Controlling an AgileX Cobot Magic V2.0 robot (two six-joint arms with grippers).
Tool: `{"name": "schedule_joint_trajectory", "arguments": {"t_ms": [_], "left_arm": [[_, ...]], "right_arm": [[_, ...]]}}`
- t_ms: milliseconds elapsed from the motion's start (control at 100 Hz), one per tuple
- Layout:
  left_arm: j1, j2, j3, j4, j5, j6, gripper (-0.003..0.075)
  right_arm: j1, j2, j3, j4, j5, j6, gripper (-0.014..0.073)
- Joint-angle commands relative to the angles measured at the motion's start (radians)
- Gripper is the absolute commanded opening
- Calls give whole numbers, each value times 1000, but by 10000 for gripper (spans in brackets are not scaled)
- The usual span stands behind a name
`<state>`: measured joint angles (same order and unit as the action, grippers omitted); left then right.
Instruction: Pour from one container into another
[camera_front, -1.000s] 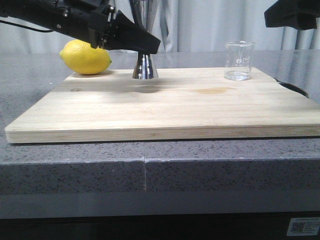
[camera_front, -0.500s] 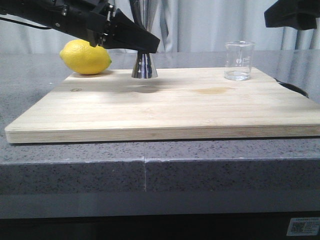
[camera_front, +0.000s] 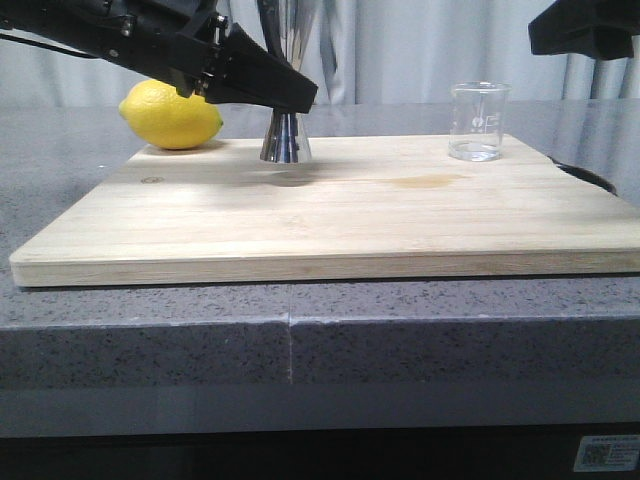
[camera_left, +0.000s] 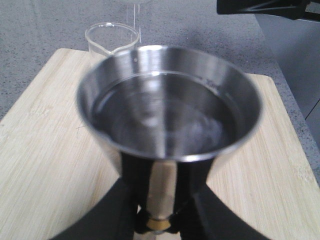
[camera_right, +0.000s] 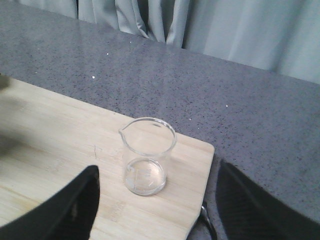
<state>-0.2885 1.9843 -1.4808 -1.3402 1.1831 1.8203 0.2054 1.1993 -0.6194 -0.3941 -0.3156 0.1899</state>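
The left tool (camera_front: 285, 95) is clamped on the jigger (camera_front: 285, 138) at its narrow gold-banded waist, near the far edge of the wooden board (camera_front: 330, 215) and left of its middle. The jigger's foot looks just clear of the board, or barely on it, with its long axis slightly tilted; the left wrist view shows clear liquid in its upper cup (camera_left: 167, 112). The beaker (camera_front: 479, 121) stands upright at the board's far right corner, well apart from the jigger and apparently empty or nearly so. The right tool (camera_right: 150, 200) hovers well to the right of the beaker and higher, with its jaws spread wide and holds nothing. The coming move likely turns on one relation: the beaker lies to the jigger's right along the far edge, with the right arm much nearer it.
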Motion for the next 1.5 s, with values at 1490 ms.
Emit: {"name": "schedule_joint_trajectory", "arguments": {"t_ms": [1490], "left_arm": [[3,-23,-22,-101,74,36,50]], "right_arm": [[-6,-33,-22,2,-68,-1,449]]}}
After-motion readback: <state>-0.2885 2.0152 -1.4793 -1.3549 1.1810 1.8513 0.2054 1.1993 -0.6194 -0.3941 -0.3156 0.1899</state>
